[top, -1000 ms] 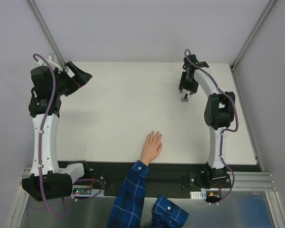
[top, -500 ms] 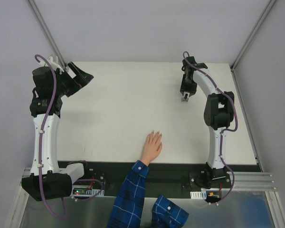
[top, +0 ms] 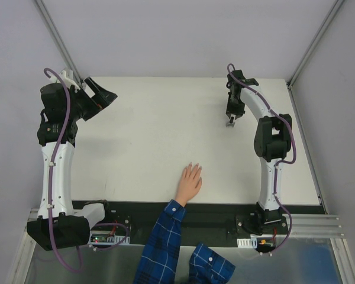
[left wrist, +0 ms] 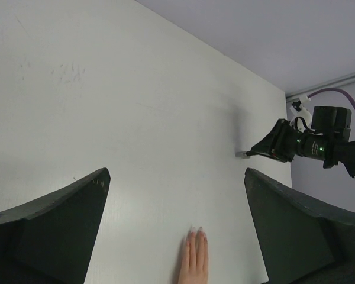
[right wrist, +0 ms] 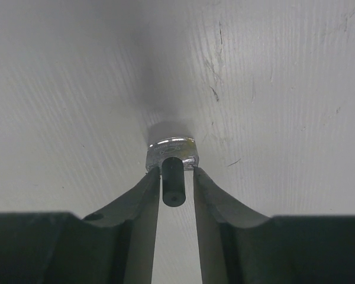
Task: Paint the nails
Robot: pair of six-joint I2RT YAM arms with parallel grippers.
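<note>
A light-skinned hand (top: 189,184) in a blue plaid sleeve (top: 163,242) lies flat near the table's front edge. Its pale nails (top: 192,167) point away from the arm bases and also show in the left wrist view as the nails (left wrist: 196,232). A small silver bottle (right wrist: 173,151) with a black cap (right wrist: 173,183) stands at the back right. My right gripper (right wrist: 176,173) straddles the cap, its jaws narrow, with thin gaps still showing on both sides. My left gripper (top: 106,97) hangs wide open over the back left corner, holding nothing.
The white table (top: 154,142) ends in a black strip along the front edge, and metal frame posts rise at the back corners. In the left wrist view the right gripper (left wrist: 257,151) and the bottle (left wrist: 241,154) sit far across the table.
My right gripper has come down onto the bottle and its jaws have narrowed around the black cap. The hand and the left arm have hardly moved.
</note>
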